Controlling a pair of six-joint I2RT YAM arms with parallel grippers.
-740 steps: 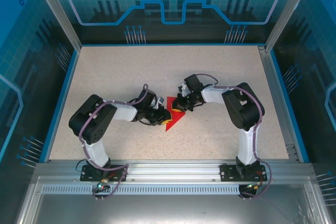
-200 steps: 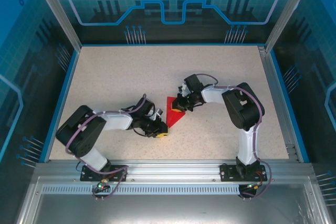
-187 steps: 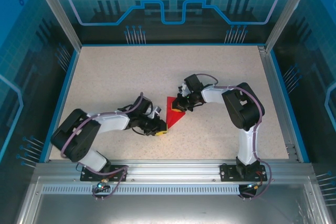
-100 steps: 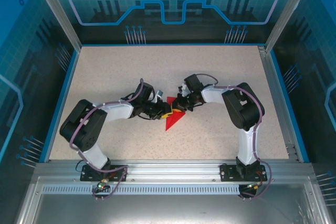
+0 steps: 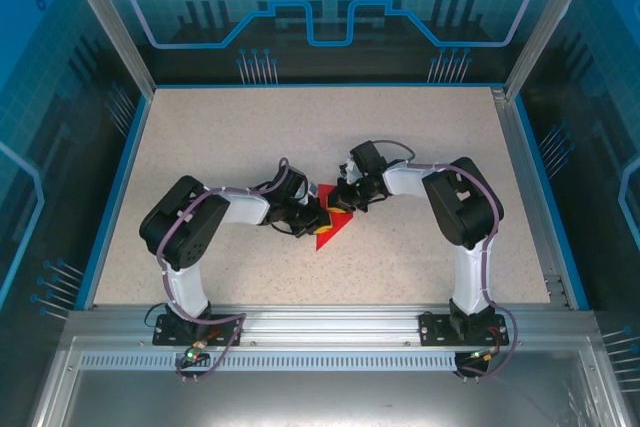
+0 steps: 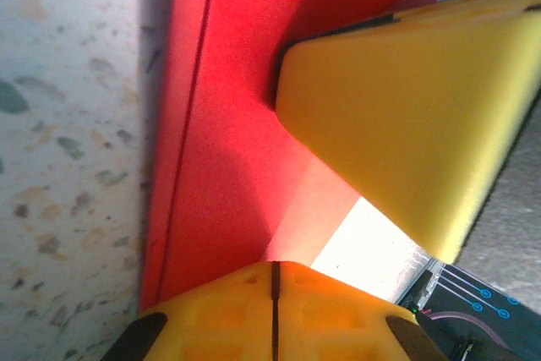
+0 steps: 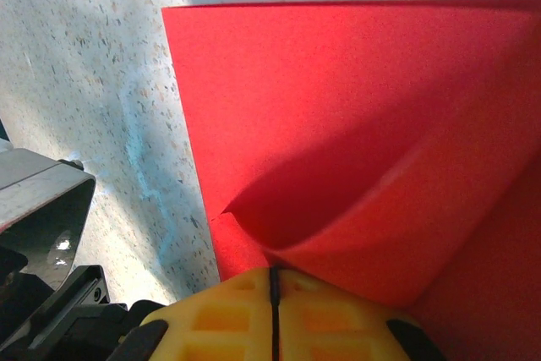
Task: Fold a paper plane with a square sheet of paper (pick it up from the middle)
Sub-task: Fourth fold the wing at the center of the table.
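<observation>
From where I stood, the red sheet of paper (image 5: 334,231) lay on the speckled table (image 5: 250,137), already creased into a pointed, layered shape with its tip toward the arm bases. The left gripper (image 5: 320,222) sat at the sheet's left edge, its yellow fingers pressed together with the tips against the paper; I could not tell whether a layer was caught between them or merely pinned down. At the sheet's far right side, the right gripper (image 5: 342,207) was closed on a flap that curled up off the layer beneath it and ran into its fingertips. The two grippers were just beside each other over the sheet, so I judged a small sideways move could knock their fingers together. If the two arms pulled apart, the thin paper could tear, or slide on the table and skew the crease. A loose flap might also spring back open.
</observation>
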